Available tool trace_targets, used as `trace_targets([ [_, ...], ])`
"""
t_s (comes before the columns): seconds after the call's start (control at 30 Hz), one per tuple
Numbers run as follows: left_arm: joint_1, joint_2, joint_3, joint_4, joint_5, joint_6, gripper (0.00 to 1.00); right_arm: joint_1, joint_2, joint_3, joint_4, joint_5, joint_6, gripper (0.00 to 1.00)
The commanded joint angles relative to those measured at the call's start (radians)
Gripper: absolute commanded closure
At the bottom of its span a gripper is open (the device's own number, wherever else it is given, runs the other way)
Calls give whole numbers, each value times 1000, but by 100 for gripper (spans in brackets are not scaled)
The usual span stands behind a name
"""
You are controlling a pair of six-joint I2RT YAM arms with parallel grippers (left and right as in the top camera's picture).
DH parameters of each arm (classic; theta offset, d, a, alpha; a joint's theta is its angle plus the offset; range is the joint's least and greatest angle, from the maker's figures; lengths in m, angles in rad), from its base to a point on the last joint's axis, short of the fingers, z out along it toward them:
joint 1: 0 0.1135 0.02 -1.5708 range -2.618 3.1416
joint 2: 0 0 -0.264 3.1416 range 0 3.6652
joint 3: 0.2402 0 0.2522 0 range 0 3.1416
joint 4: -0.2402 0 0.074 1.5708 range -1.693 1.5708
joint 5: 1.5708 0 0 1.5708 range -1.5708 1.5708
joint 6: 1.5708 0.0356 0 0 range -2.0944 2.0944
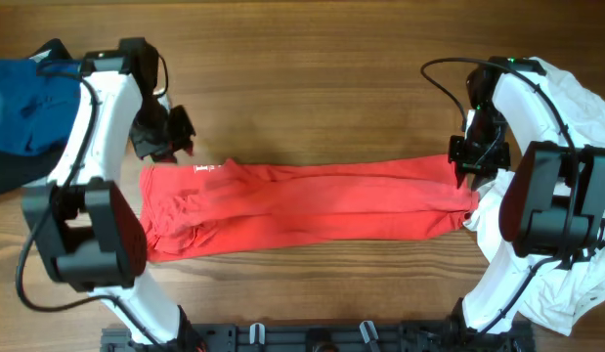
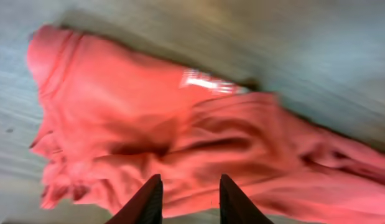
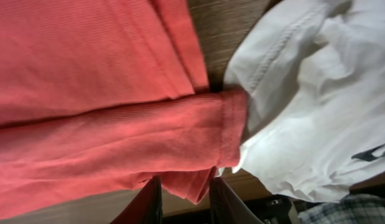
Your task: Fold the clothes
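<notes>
The left gripper [image 1: 170,137] hovered open at the ten o'clock corner of the red T-shirt [image 1: 302,200], which lay stretched across mid-table. The right gripper [image 1: 468,168], at its three o'clock end, was parted too. Left wrist: empty jaws over bunched cloth. Right wrist: the hem touched the white shirts [image 3: 316,93], so a grab there could snag both.
</notes>
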Motion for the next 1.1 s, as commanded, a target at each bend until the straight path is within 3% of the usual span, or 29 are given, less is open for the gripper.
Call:
trace_targets([
  [0.0, -68, -8, 6, 32, 70, 0, 64, -2, -25, -4, 8, -33, -23, 74],
  [0.1, -150, -5, 2, 66, 65, -39, 65, -2, -25, -4, 10, -33, -24, 74],
  [0.2, -214, -5, -33, 70, -25, -270, 68, -2, -25, -4, 10, -33, -37, 74],
  [0.27, -241, -5, -93, 127, -35, -346, 67, -2, -25, -4, 10, -33, -38, 74],
  [0.8, -291, -4, -406, 515, 6, -378, 62, -2, -25, -4, 16, -33, -37, 73],
  [0.83, -301, -3, -407, 529, 6, -379, 65, -2, -25, -4, 16, -33, -37, 73],
  [0.87, -307, -3, -407, 536, 10, -378, 75, -2, -25, -4, 16, -33, -37, 73],
  [0.9, -319, -3, -407, 541, 33, -378, 96, -3, -25, -4, 16, -33, -37, 73],
  [1.07, -328, -47, -407, 501, 104, -312, 96, -2, -25, -4, 16, -33, -37, 73],
])
